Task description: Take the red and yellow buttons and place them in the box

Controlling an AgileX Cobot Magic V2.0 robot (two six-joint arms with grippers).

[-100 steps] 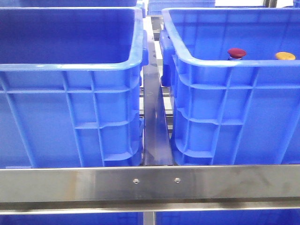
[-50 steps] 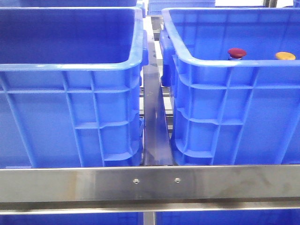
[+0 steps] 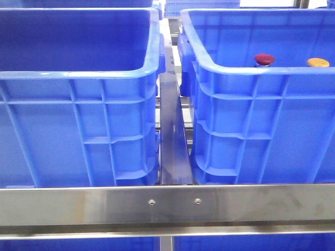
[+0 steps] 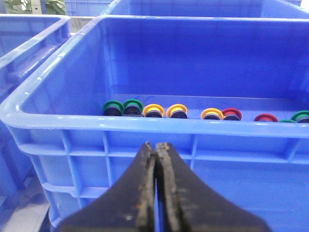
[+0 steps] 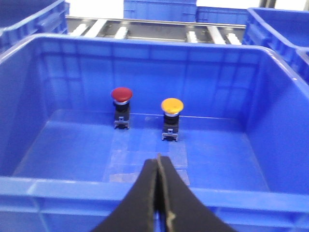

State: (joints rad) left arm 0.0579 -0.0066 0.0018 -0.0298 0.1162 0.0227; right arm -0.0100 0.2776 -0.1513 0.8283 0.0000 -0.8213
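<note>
Basically both buttons stand upright on the floor of the right-hand crate (image 3: 251, 99), side by side near its far wall. The red button (image 5: 121, 94) and the yellow button (image 5: 172, 105) look like light, rigid plastic parts — domed cap on top, dark stem and a small squarish base below. The caps are smooth and rounded, so prob. slippery for flat pads; my guess is the better hold is across the stem just under the cap, or round the cap edge, coming from above.

Right gripper (image 5: 160, 193) is clenched on nothing, fingers pressed together, hovering at the crate's near rim. Left gripper (image 4: 156, 193) is likewise closed and empty, outside the near wall of another blue crate (image 4: 159, 128) that holds a row of green, yellow and red parts (image 4: 178, 111) lying along its floor.

Hard to see: the front view shows only the two caps over the rim, no arms at all. Floor of the left crate (image 3: 78, 110) is hidden there. Which crate counts as the target box can't be told from here — nor how firmly the bases sit.
</note>
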